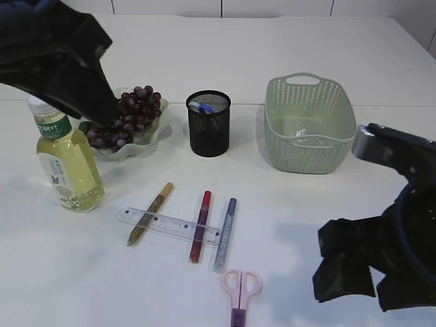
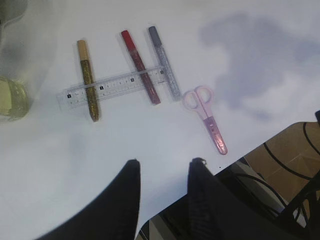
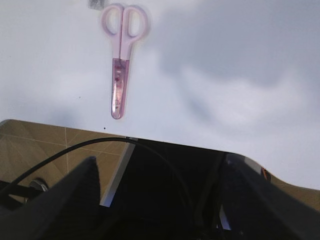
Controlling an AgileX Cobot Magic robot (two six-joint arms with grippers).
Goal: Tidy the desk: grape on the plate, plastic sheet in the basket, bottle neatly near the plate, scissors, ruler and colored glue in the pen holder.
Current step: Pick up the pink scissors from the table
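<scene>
Dark purple grapes (image 1: pixel 133 112) lie on the pale green plate (image 1: pixel 146 146), partly behind my left arm. The bottle (image 1: pixel 67 163) of yellow drink stands upright left of the plate. A clear ruler (image 1: pixel 170 223) lies under gold (image 1: pixel 150 212), red (image 1: pixel 201 225) and silver (image 1: pixel 226 231) glue pens. Pink scissors (image 1: pixel 240 289) lie near the front edge. The black mesh pen holder (image 1: pixel 208 126) and green basket (image 1: pixel 310 126) stand behind. No plastic sheet is in view. My left gripper (image 2: pixel 165 164) is open and empty, high above the table. My right gripper (image 3: pixel 160 162) is wide open past the front edge.
Something blue sticks up inside the pen holder. Bare white table lies between the basket and the scissors and along the back. The table's front edge runs close behind the scissors (image 3: pixel 120 65), with floor and cables beyond it.
</scene>
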